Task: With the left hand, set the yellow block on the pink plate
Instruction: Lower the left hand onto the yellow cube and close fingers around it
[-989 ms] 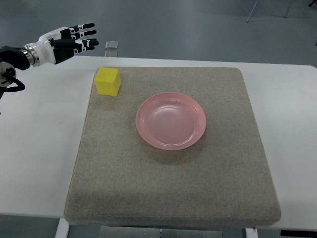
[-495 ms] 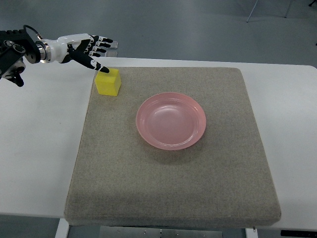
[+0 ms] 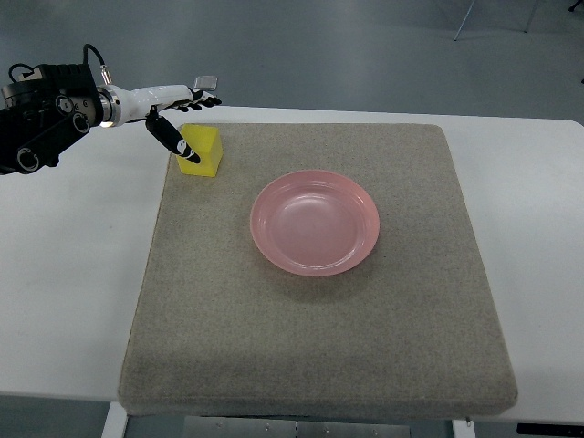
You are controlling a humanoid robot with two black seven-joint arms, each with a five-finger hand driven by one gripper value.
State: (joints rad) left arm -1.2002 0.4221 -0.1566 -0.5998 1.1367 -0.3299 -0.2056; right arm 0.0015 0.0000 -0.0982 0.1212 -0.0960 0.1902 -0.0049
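A yellow block sits on the grey mat near its far left corner. A pink plate lies on the mat's middle, to the right of the block and nearer to me. My left hand comes in from the left edge and hovers at the block's far left side. Its fingers are spread and hold nothing. The thumb tip reaches down in front of the block's near face, the other fingers stretch out behind it.
The mat lies on a white table. A small grey object shows just beyond the table's far edge, behind my hand. The black forearm crosses the table's far left corner.
My left hand has moved right and down toward the block, and turned so that the thumb points down at the block's near side. Block and plate have not moved.
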